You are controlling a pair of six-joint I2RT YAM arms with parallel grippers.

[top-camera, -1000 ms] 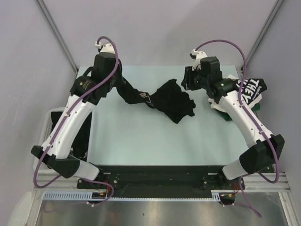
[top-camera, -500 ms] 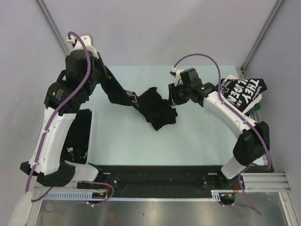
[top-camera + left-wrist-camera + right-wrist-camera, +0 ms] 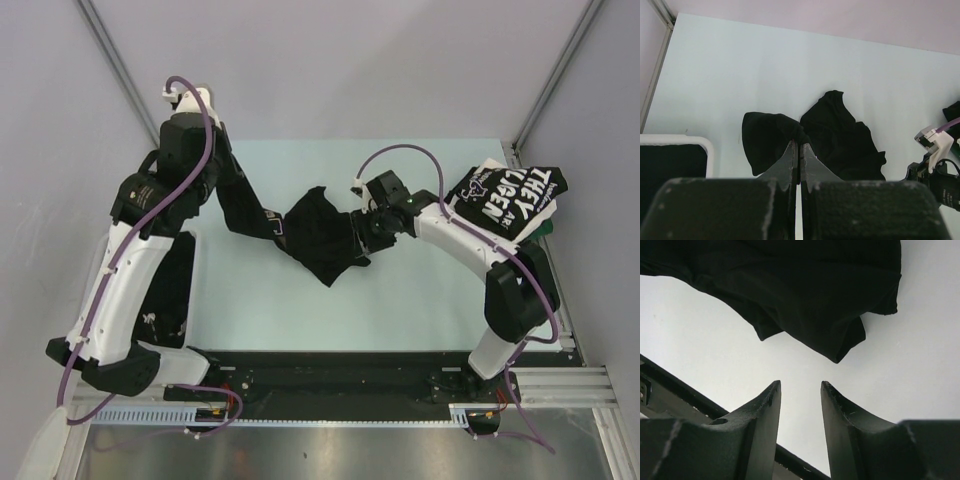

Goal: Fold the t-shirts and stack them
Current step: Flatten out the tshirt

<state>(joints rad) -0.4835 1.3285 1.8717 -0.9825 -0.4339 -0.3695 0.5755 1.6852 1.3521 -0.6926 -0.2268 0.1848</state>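
My left tool [image 3: 799, 148] is pinched shut on one end of the black t-shirt [image 3: 318, 238]. The shirt stretches rightward and toward me, its bunched end mid-tabletop [image 3: 420, 300]. My right tool [image 3: 800, 385] gapes open just beside that end. The lettered t-shirt [image 3: 510, 195] lies far right.

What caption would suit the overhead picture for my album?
Left gripper pinches a black shirt; the open right gripper hovers at its other edge.
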